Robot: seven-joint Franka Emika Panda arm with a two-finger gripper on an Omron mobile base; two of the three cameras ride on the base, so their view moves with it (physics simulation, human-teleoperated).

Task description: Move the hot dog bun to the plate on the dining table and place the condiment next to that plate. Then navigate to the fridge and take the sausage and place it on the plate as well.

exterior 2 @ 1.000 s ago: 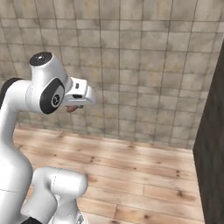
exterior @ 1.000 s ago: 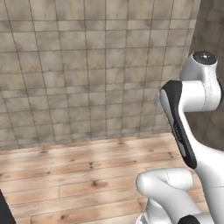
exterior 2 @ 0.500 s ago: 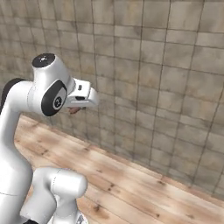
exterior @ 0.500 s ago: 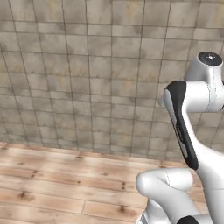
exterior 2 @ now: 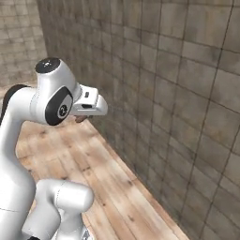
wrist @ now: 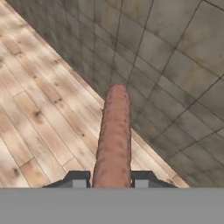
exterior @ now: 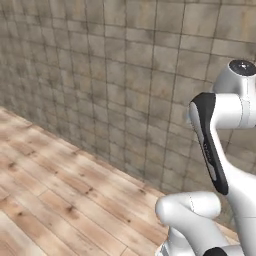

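Sausage (wrist: 113, 135) clamped in end effector (wrist: 111, 178) — tiled wall (wrist: 175, 65) ahead, wood floor (wrist: 35, 109) below.

No text, label, brand, number or sign can be read in any view. The tiled wall (exterior: 100, 75) and the wooden floor (exterior: 55, 200) carry no markings, and the sausage (wrist: 114, 140) bears no lettering.

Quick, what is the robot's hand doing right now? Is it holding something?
Tool: closed on the slim pinkish-brown cylinder of sausage, which sticks out forward between its two dark fingertips, above the wooden floor.
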